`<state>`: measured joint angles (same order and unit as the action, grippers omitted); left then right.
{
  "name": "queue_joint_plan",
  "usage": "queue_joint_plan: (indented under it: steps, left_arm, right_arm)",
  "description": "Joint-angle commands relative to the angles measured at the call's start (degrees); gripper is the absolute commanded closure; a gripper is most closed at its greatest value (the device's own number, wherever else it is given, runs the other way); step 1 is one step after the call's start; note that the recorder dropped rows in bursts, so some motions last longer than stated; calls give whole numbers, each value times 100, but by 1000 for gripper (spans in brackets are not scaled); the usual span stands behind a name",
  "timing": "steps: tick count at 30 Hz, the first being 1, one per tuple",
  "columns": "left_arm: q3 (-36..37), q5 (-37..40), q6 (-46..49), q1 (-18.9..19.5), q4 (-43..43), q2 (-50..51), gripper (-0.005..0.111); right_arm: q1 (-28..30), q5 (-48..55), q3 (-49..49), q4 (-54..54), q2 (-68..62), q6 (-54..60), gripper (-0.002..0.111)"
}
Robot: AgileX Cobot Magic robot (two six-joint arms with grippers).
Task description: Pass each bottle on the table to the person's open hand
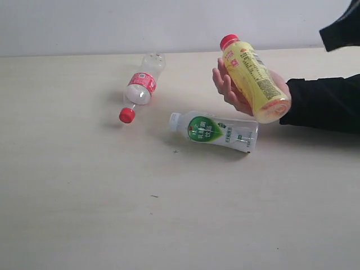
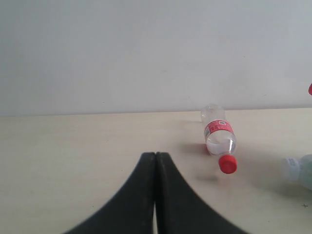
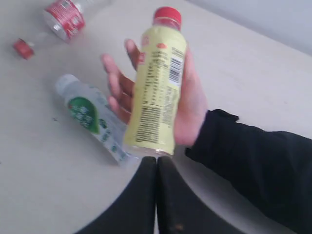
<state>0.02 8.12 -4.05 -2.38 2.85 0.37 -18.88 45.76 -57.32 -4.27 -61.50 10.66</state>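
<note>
The yellow bottle (image 1: 253, 76) with a red cap lies in the person's open hand (image 1: 225, 87), held above the table (image 1: 84, 214); a black sleeve covers the forearm. My right gripper (image 3: 156, 160) is shut and empty, its tips well away from the yellow bottle (image 3: 156, 92). The white-green bottle (image 1: 216, 130) lies on its side below the hand. The clear bottle with red label and cap (image 1: 142, 87) lies further left. My left gripper (image 2: 155, 155) is shut and empty, well short of that clear bottle (image 2: 219, 139). The butterfly-label bottle is out of view.
A pale wall (image 1: 112, 22) runs along the table's far edge. A black shape (image 1: 340, 28) juts in at the top right corner of the exterior view. The person's sleeve (image 1: 326, 104) lies across the table's right side.
</note>
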Motion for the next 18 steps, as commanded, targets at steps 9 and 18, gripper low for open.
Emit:
queue_joint_plan:
  steps: [9, 18]
  left_arm:
    - [-2, -13, -43, -34, -27, -37, 107]
    - [-2, -13, -43, -34, -27, -37, 107]
  right_arm:
    - [24, -809, 1676, -1113, 3333, 717, 108]
    - [24, -1826, 2577, -1139, 4301, 717, 108]
